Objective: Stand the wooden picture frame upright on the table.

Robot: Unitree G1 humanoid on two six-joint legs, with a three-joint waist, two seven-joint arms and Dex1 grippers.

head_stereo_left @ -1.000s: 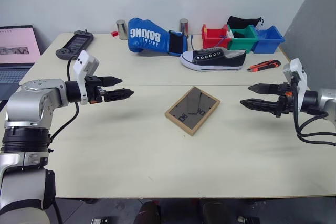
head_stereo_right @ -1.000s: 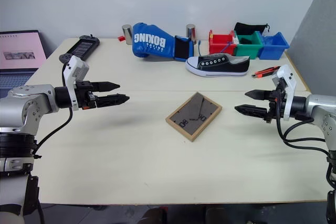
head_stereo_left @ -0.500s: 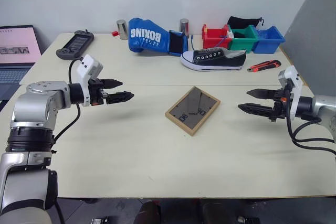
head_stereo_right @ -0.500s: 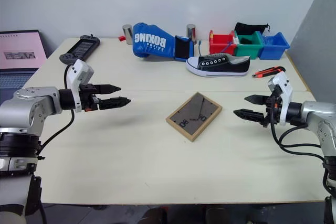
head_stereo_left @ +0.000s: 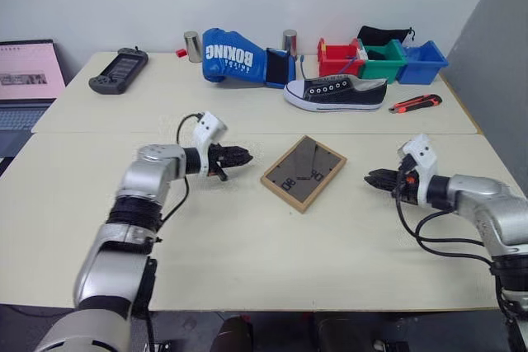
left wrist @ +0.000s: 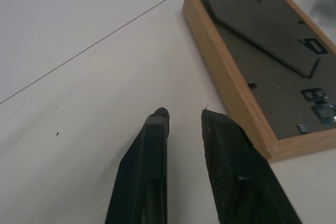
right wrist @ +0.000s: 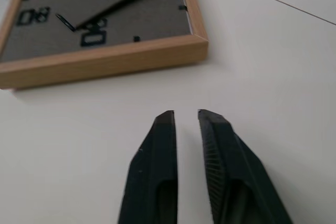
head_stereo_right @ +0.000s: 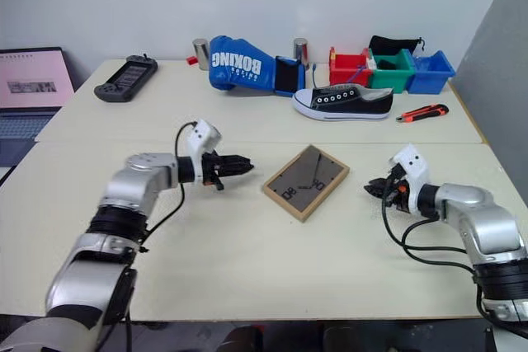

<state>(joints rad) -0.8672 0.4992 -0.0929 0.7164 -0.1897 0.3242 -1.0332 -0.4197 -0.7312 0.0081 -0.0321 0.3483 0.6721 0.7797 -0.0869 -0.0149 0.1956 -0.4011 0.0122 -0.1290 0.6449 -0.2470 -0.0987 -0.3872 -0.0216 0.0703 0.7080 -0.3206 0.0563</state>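
Head views: wooden picture frame (head_stereo_left: 303, 172) flat, back up, mid tabletop (head_stereo_left: 247, 245), unmoved. Left end effector (head_stereo_left: 244, 155) now lower, nearer the frame's left edge; right end effector (head_stereo_left: 373, 178) lower too.

Left wrist: fingers (left wrist: 147, 150) narrowed, holding nothing.

Right wrist: fingers (right wrist: 160, 150) almost together, empty.

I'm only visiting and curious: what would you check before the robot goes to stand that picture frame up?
1. Frame within reach, lying flat with its back up: ok.
2. Fold-out stand on top and reachable: ok.
3. Left tool beside the frame, holding nothing: ok.
4. Right tool short of the frame, holding nothing: ok.
5. Both tools wide enough to take the frame's edge: not ok, fingers nearly together.
6. Bare table around the frame for standing it: ok.
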